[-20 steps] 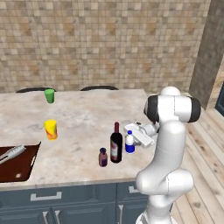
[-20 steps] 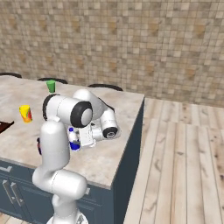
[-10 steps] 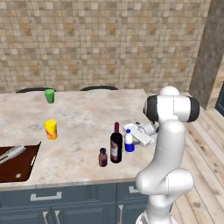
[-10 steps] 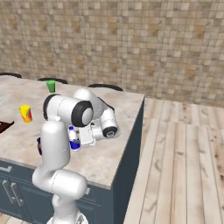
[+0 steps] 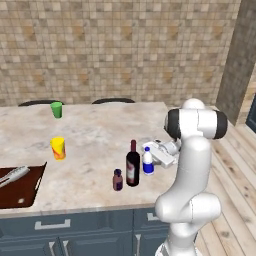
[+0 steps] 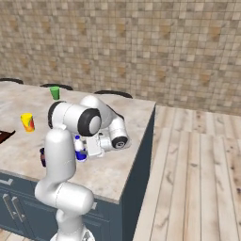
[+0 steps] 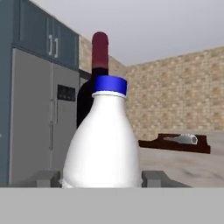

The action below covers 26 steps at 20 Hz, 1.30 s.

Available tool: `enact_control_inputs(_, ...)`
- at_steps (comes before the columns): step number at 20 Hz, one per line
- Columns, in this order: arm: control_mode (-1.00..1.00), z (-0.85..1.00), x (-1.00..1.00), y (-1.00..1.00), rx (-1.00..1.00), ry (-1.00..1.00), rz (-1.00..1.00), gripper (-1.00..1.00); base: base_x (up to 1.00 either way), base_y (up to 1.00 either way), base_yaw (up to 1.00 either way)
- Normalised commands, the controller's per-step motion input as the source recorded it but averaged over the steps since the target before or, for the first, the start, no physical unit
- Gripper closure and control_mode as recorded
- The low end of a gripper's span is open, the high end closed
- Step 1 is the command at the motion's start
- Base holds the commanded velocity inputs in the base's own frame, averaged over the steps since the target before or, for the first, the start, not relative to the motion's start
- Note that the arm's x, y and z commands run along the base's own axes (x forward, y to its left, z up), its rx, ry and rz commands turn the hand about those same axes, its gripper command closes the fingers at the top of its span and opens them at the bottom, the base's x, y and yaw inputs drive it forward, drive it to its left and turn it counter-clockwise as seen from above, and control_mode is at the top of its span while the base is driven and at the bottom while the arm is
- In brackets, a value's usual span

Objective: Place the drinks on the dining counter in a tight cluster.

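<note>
Nothing had shifted since the earlier frame on the dining counter [image 5: 95, 135]. The wine bottle [image 5: 132, 165] stood upright beside the water bottle [image 5: 148, 161], which sat between the gripper [image 5: 156, 154] and its open jaws; the maroon bottle [image 5: 118, 180] stood just left of the wine.

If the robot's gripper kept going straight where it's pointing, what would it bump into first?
Most likely the water bottle. It stands right in front of the gripper, between the fingertips. The wine bottle stands behind it, so that would come next.
</note>
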Motion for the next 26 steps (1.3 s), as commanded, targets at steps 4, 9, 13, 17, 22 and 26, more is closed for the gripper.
enact_control_inputs(4,-1.00,-0.20,0.00,-0.15,0.00,-0.07,0.00,-1.00,0.00,0.00,0.00)
enact_control_inputs(9,-1.00,-0.08,0.00,-0.18,0.00,-0.08,0.00,-1.00,0.00,0.00,0.00)
enact_control_inputs(13,-1.00,-0.01,0.01,-0.20,-0.01,-0.06,0.00,-1.00,0.00,0.00,0.00)
enact_control_inputs(17,-1.00,0.00,0.06,-0.24,-0.01,-0.01,0.00,-1.00,0.00,0.00,0.00)
enact_control_inputs(22,-1.00,0.04,-0.15,-0.29,-0.01,-0.01,-0.05,-1.00,0.00,0.00,0.00)
enact_control_inputs(26,-1.00,0.17,-0.46,-0.09,-0.06,-0.06,-0.19,-1.00,0.00,0.00,0.00)
